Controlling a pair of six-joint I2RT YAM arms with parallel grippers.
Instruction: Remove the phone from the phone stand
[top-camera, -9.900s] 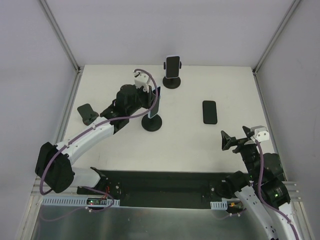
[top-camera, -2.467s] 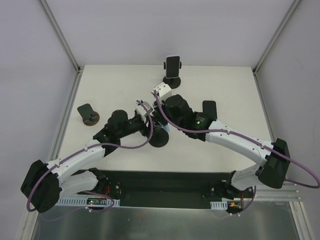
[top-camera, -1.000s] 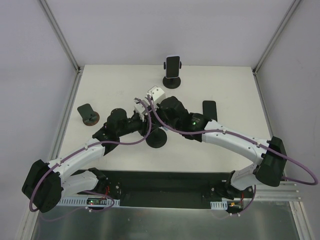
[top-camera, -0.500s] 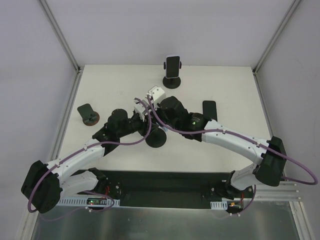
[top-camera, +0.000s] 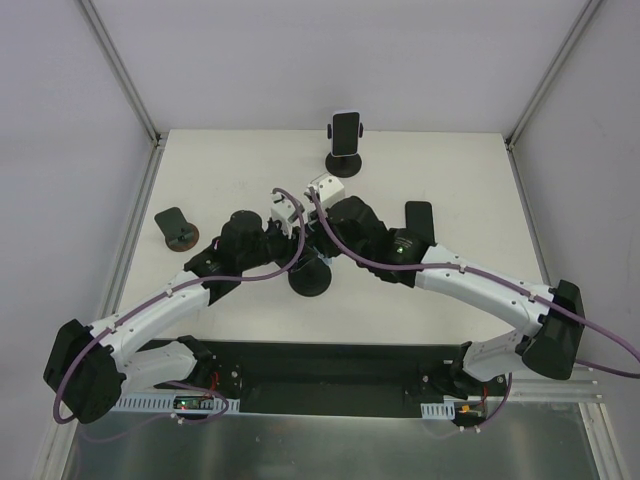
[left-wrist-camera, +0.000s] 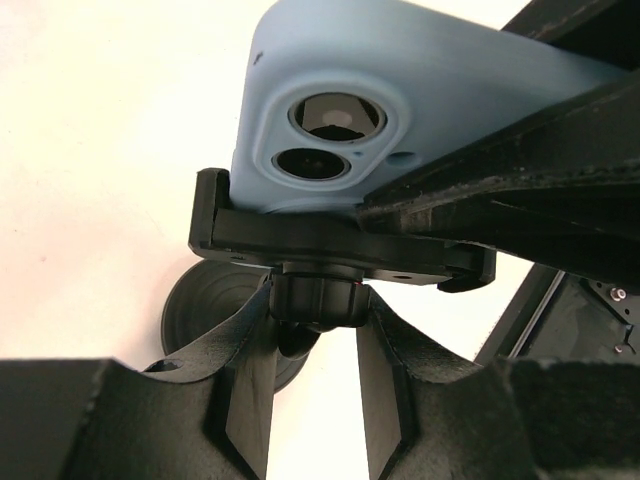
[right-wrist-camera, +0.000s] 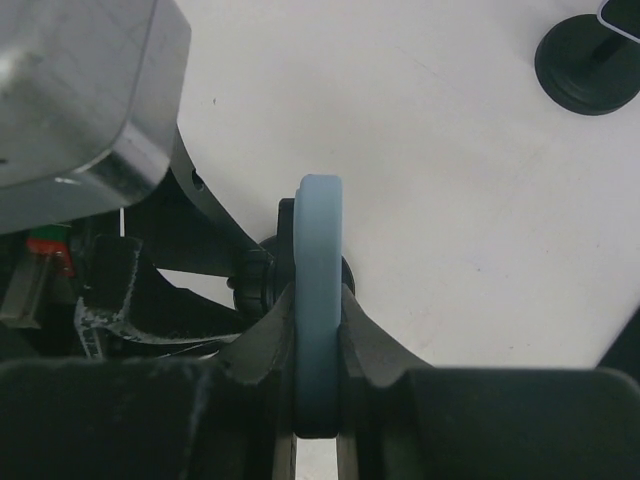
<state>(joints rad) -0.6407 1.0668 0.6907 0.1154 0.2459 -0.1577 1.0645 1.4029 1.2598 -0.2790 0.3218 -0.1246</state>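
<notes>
mid-bench: a smooth, round-cornered light-blue phone (left-wrist-camera: 400, 110) sits in the matte black clamp of the phone stand (left-wrist-camera: 330, 245), above its round base. the left tool (left-wrist-camera: 315, 395) clasps the stand's ball neck between angular black fingers. the right tool (right-wrist-camera: 318, 350) is pinched tight across the phone's thin body. the bench (top-camera: 450, 160) is plain white. compared with a second earlier, the right wrist sits slightly farther right, its jaws newly closed.

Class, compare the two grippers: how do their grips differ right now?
The left gripper clasps the phone stand at its neck, under the cradle; the right gripper is shut on the blue phone, at its edge. The left jaws stand wider apart than the right jaws. Both hold parts of one assembly.
</notes>
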